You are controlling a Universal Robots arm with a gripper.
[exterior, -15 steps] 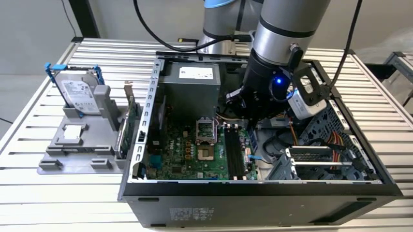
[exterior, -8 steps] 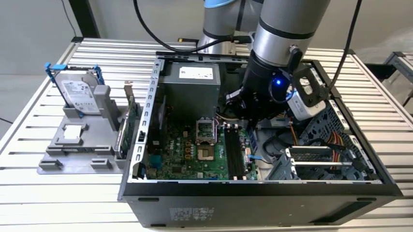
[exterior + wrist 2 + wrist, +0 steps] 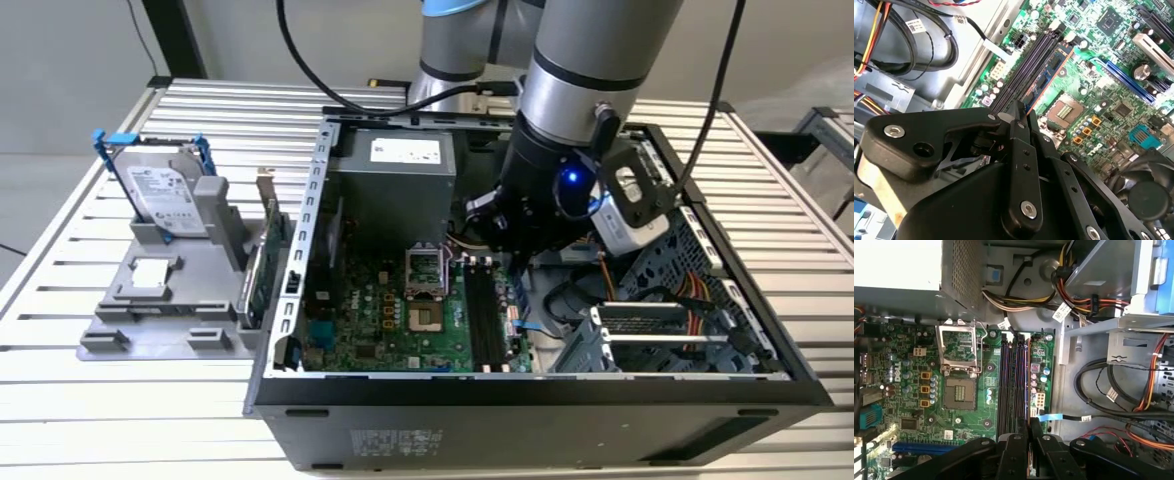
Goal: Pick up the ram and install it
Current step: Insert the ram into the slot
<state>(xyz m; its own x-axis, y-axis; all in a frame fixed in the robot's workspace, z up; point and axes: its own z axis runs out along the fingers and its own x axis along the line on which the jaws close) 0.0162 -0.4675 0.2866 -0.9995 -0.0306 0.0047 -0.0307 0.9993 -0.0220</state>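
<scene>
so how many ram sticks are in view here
1. The ram stands on edge at the memory slots, its near end held in the gripper. The arm may hide others in the exterior view.

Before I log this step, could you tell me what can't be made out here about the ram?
- Second wrist view: the tool covers the near end of the ram, so seating is unclear.
- First wrist view: the ram is edge-on, too thin to judge.
- Exterior view: the arm hides the tool's tips.

No print can be read on the hard drive (image 3: 163, 196) label or cable tags (image 3: 1060, 313)
</scene>
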